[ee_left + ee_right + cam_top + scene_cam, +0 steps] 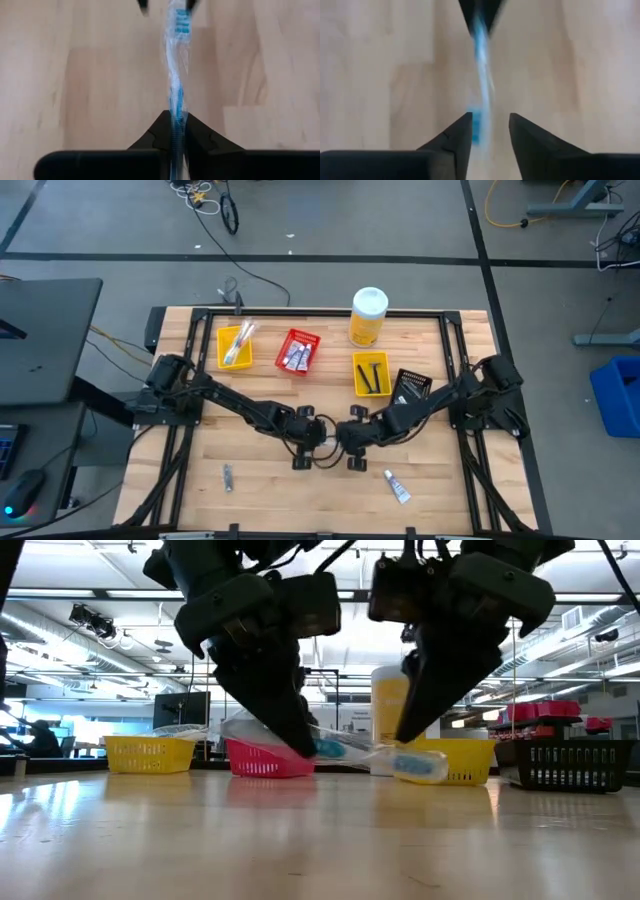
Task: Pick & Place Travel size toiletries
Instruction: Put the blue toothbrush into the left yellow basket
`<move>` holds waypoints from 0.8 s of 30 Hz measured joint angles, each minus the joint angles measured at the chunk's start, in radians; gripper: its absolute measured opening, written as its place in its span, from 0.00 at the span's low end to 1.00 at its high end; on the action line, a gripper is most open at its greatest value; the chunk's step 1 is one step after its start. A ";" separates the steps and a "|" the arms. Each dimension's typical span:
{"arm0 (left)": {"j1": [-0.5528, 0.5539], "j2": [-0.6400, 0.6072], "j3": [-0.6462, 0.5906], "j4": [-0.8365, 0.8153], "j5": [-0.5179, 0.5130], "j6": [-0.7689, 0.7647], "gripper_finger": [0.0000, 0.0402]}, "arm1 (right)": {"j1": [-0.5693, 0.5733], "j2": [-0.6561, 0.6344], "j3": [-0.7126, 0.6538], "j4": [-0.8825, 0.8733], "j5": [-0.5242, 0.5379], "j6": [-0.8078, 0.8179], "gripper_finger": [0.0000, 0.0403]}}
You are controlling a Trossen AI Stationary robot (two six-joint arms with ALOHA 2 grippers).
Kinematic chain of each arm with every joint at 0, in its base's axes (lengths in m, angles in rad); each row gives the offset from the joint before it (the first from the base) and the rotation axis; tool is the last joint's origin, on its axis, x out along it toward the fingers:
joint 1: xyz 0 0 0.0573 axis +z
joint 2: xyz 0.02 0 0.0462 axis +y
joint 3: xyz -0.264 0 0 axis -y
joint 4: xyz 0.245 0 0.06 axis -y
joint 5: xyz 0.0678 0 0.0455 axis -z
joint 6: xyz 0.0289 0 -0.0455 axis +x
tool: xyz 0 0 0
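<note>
**Wrapped toothbrush held between the two grippers at the table's middle**

Behind the grippers stood a row of bins: a yellow bin [235, 346] with pale items on the left arm's side, a red bin [298, 351] of small tubes, a second yellow bin [371, 374] with dark razors, and a black bin [410, 387] close by the right arm. A big yellow bottle [367, 317] with a white cap stood beyond them. Nothing lay between the grippers and these bins. Nearer than the grippers lay a white mini tube [398, 488] on the right arm's side and a small item [228, 477] on the left arm's side, both well apart from the fingers.

The left gripper [176, 145] was closed tight on one end of a blue toothbrush in clear wrap [176, 75], which ran straight out ahead of it, just above the table [270, 480]. The right gripper [489, 131] faced it from the other end with its fingers apart, the toothbrush's blue head lying in the gap between them, not clamped.

No writing could be read on any item.
</note>
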 joint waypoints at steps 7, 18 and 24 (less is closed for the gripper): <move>-0.002 -0.127 0.000 -0.258 -0.171 -0.092 0.07 | -0.032 -0.119 0.000 -0.220 0.030 0.038 0.40; 0.047 -0.497 0.000 -0.709 -0.654 -0.497 0.07 | -0.037 -0.239 0.000 -0.307 0.159 0.040 0.39; 0.117 -0.630 -0.028 -0.806 -0.828 -0.638 0.07 | -0.036 -0.233 0.000 -0.323 0.157 0.028 0.39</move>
